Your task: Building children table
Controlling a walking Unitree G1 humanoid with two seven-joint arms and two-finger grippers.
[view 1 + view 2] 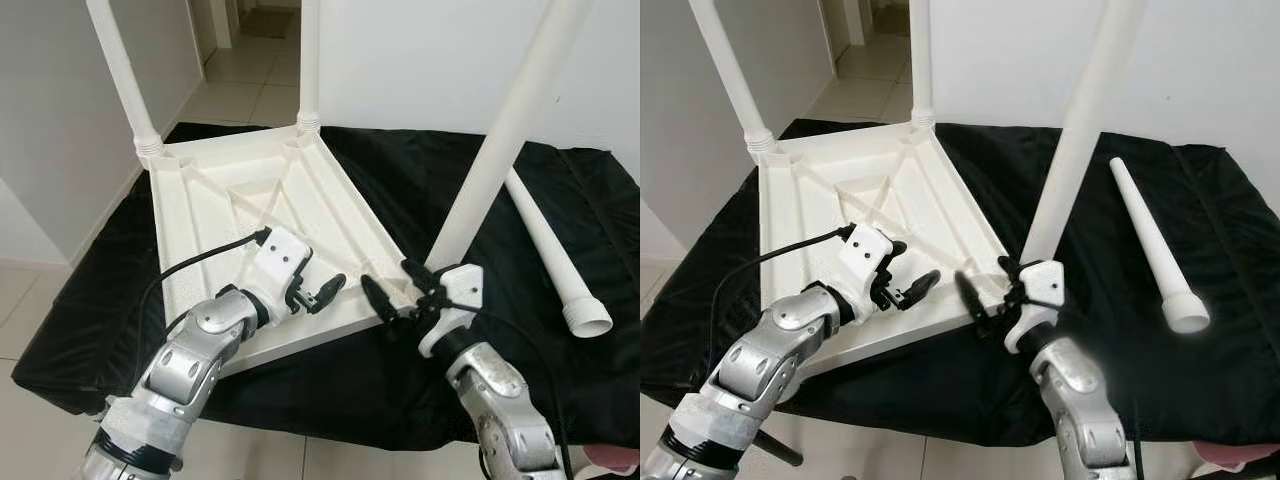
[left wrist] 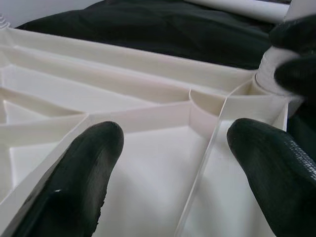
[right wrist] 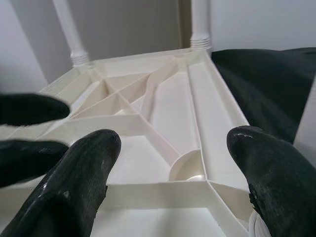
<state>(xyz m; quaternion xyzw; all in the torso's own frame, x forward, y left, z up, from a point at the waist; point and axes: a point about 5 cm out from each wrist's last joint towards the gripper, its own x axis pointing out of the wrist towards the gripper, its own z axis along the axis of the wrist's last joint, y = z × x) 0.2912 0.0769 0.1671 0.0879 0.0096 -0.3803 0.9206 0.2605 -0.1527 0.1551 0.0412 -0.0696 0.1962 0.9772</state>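
The white table top lies upside down on a black cloth. Two white legs stand screwed into its far corners. A third leg rises tilted from the near right corner, its foot hidden behind my right gripper. That gripper is open with nothing between its fingers, and the leg passes just outside them. My left gripper is open over the ribbed underside near the front edge. A fourth leg lies loose on the cloth to the right.
The black cloth covers a low surface that ends just in front of me. A tiled floor and a hallway lie beyond on the left. A white wall stands behind.
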